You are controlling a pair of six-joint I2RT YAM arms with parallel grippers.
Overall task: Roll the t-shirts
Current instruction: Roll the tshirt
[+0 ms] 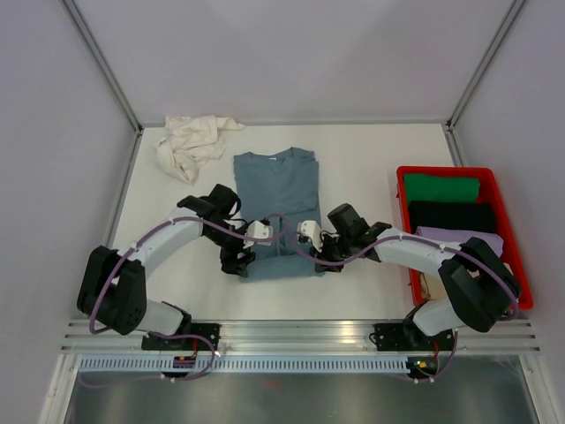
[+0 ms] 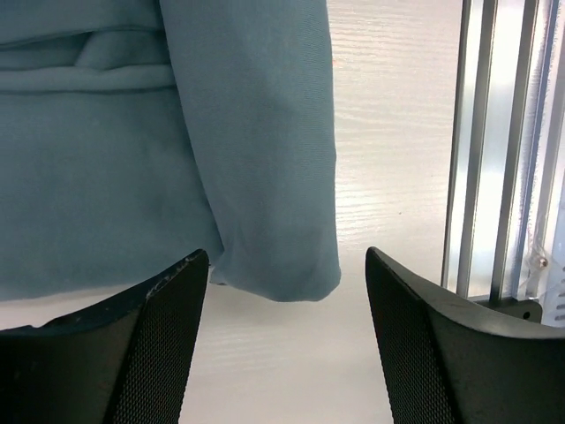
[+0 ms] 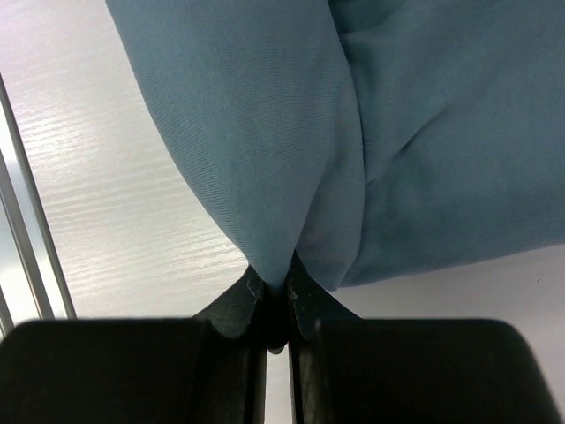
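Lying flat in the middle of the white tabletop, the dusty blue-grey cotton t-shirt has its sides turned in, so it forms a long rectangle. Its collar points to the far side and its hem lies nearest the arm bases. Both arms reach in toward that near hem, one at each corner.

The left hand sits at the near-left corner of the shirt. In the left wrist view, this hand has its two black fingers spread wide with nothing clamped between them. The rounded, folded corner of the blue-grey shirt lies in the gap just ahead of the fingertips. Whether the fingers touch the cloth cannot be told. The aluminium rail at the tabletop's near edge runs along the right side of that view.

The right hand is at the near-right corner. In its wrist view, the hand is closed tight on a pinch of the shirt. The fabric narrows to a point where it enters the fingertips, and the rest of the cloth spreads out beyond it over the tabletop.

A crumpled cream-white t-shirt lies in a loose heap at the far-left corner, apart from the blue-grey one. Along the right edge stands a red plastic crate holding a green garment, a black garment and a pale lilac garment, lined up from far to near.
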